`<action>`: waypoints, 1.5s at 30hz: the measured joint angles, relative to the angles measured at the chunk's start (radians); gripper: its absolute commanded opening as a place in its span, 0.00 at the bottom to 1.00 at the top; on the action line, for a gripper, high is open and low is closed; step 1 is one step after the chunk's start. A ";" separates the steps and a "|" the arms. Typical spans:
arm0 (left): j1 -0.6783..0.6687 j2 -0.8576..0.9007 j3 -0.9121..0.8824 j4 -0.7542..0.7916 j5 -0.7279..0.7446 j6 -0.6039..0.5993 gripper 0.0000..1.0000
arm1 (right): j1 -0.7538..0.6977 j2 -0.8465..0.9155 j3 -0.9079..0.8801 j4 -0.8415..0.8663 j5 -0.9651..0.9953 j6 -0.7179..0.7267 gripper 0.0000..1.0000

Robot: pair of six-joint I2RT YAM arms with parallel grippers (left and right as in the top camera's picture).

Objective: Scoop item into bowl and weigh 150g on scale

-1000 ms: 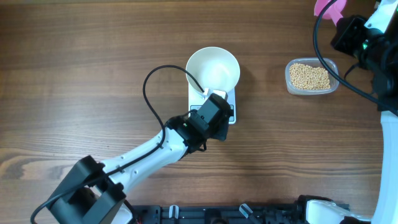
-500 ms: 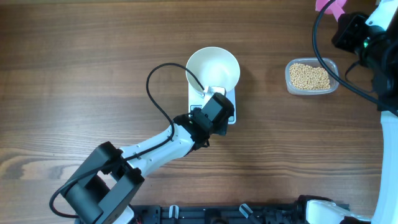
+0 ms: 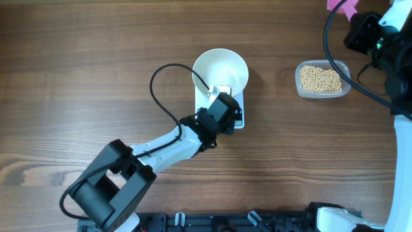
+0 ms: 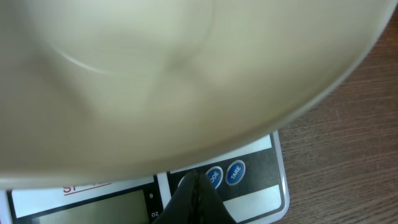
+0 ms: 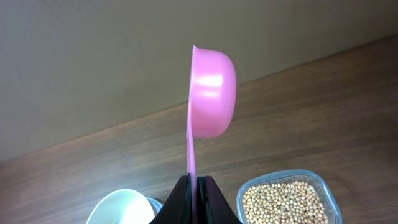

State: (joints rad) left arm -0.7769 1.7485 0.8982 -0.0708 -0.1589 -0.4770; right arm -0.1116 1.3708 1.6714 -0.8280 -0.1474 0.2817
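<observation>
Bowl (image 3: 221,69) plain white; scale (image 4: 249,186) white with dark panel, blue buttons; beans (image 3: 320,78) tan; scoop (image 5: 208,99) pink; table (image 3: 96,64) brown woodgrain.

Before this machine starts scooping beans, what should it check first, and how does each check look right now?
1. Bowl sits on the scale: ok.
2. Bowl empty: ok.
3. Scoop gripped: ok, the right tool is shut on its handle.
4. Beans ready in the tub: ok.
5. Scale zeroed: cannot tell; the display is mostly hidden in the left wrist view.
6. Left tool clear of the scale: not ok; shut, its tip is at the buttons.
</observation>
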 measured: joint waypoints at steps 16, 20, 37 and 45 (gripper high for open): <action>0.000 0.042 0.000 0.009 0.000 0.000 0.04 | 0.000 0.000 0.000 0.000 0.000 0.000 0.04; 0.000 0.046 0.000 0.019 0.000 0.000 0.04 | 0.000 0.000 0.000 0.000 0.000 0.000 0.04; 0.000 0.047 0.000 0.012 -0.001 0.000 0.04 | 0.000 0.000 0.000 0.000 -0.002 0.000 0.04; 0.000 0.047 0.000 0.011 -0.001 0.000 0.04 | 0.000 0.000 0.000 0.000 -0.002 0.000 0.04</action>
State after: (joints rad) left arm -0.7765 1.7954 0.8986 -0.0593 -0.1596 -0.4770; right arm -0.1116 1.3708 1.6714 -0.8284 -0.1490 0.2817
